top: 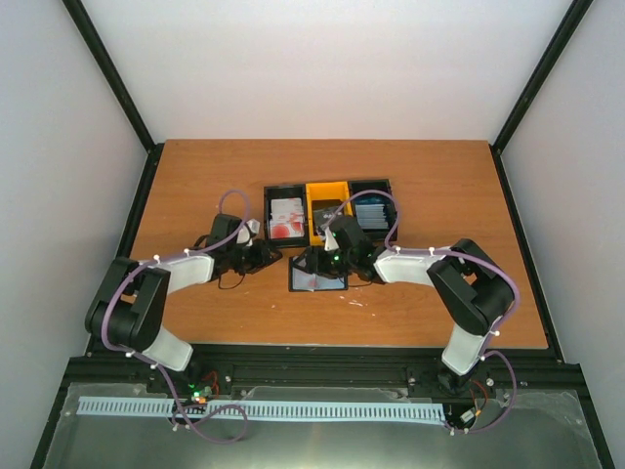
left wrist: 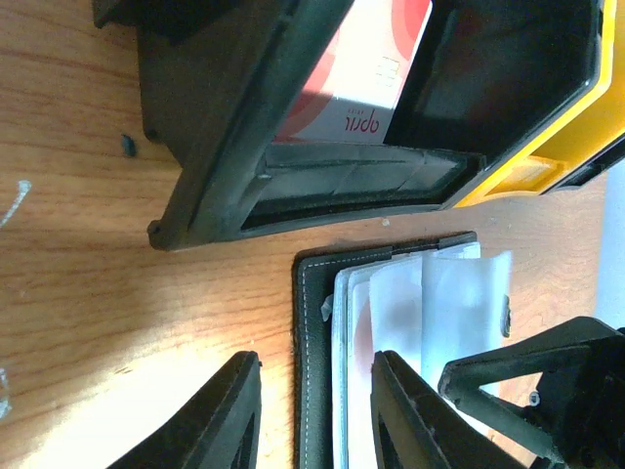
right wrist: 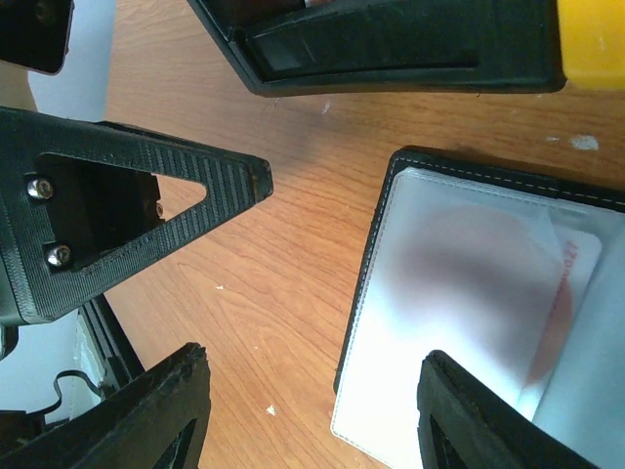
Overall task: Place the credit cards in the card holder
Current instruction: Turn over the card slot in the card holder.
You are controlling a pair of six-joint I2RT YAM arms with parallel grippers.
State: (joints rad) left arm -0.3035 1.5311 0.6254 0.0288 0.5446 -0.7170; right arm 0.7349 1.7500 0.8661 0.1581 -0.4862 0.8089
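Card holder, toward the worktop near edge: floppy. Cards: thin, slick, probably best pinched edgewise. Left claw, right claw: partly open, empty.

Orange-brown wooden table sat inside white walls with black frame posts. At mid-table stood three small plastic bins in a row, touching:
- left black bin held white cards with red blotches
- middle bin was yellow
- right black bin held blue-grey cards

Small black folding card holder lay open just in front of the bins, pale lining up. Left gripper was low beside its left edge, and right gripper was over its far edge. Both jaws were partly open.
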